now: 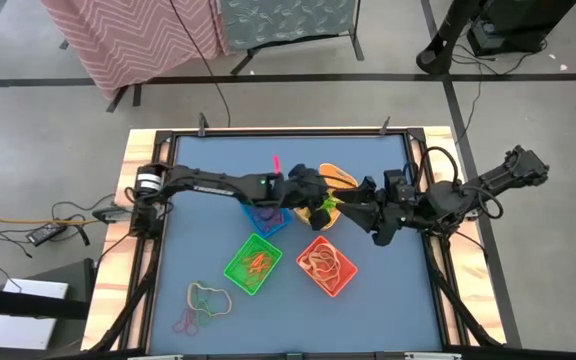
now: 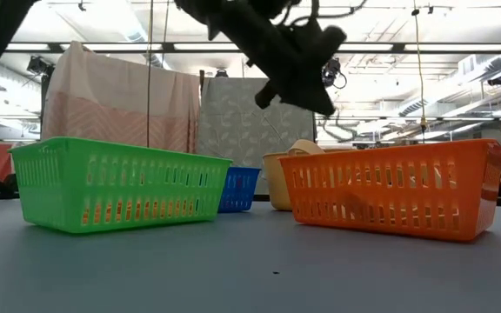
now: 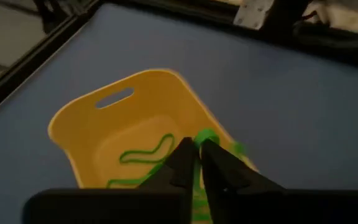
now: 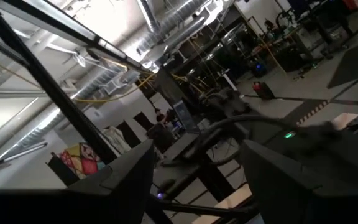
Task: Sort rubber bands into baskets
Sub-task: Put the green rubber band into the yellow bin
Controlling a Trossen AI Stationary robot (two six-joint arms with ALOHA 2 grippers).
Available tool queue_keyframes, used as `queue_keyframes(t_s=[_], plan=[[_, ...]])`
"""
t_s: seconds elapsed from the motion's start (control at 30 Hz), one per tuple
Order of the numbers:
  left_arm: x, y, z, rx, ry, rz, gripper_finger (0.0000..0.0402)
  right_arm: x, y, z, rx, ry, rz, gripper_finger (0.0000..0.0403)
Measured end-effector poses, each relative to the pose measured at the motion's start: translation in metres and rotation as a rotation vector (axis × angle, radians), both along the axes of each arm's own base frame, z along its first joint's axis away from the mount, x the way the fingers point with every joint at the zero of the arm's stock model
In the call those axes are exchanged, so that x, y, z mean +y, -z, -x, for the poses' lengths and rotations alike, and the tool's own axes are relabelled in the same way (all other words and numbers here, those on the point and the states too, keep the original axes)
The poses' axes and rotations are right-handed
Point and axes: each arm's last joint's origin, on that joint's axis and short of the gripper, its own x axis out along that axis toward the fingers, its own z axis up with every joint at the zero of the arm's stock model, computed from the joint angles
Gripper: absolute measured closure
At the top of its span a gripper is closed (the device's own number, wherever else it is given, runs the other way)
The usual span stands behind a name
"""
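Observation:
My left gripper (image 3: pixel 197 146) hangs over the yellow basket (image 3: pixel 135 124), shut on a green rubber band (image 3: pixel 205 135). More green bands (image 3: pixel 143 154) lie on that basket's floor. In the high view the yellow basket (image 1: pixel 340 180) stands at the far middle of the table. The blue basket (image 1: pixel 266 217), green basket (image 1: pixel 253 263) and orange basket (image 1: pixel 326 266) stand nearer, the last two holding bands. Loose rubber bands (image 1: pixel 204 300) lie on the mat near the front left. My right gripper (image 1: pixel 381 233) is raised over the yellow basket, open and holding nothing. My left gripper pinches a green rubber band between its two fingertips (image 3: pixel 185 155), slanting down from the table's left side. A small loop of the band (image 3: pixel 207 135) shows just past the tips. The band is lifted clear, above the yellow basket's inside.
A pink object (image 1: pixel 276 163) sticks up from my left arm. The dark frame rail (image 1: pixel 288 134) borders the blue mat. Both arms crowd the space above the yellow basket. Bare mat (image 1: pixel 388 310) lies at the front right.

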Motion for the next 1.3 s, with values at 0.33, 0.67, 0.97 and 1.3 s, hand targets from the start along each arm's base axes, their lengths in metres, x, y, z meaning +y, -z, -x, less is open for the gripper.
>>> queue_keyframes(t_s=[0.33, 0.67, 0.97, 1.3], plan=[[0.021, -0.008, -0.002, 0.14, -0.034, 0.02, 0.0225, 0.01, 0.0, 0.004, -0.002, -0.049, 0.004, 0.0151], [-0.024, -0.039, 0.038, 0.492, 0.307, 0.227, 0.0155, 0.005, 0.0, 0.002, 0.004, -0.016, 0.042, 0.0151], [-0.13, -0.022, 0.15, 0.433, 0.371, 0.253, 0.0164, 0.002, 0.002, 0.0, 0.032, 0.015, 0.113, 0.0151], [-0.202, 0.008, 0.258, 0.598, 0.502, 0.442, 0.0168, 0.002, 0.005, 0.0, 0.062, 0.01, 0.118, 0.0151]])
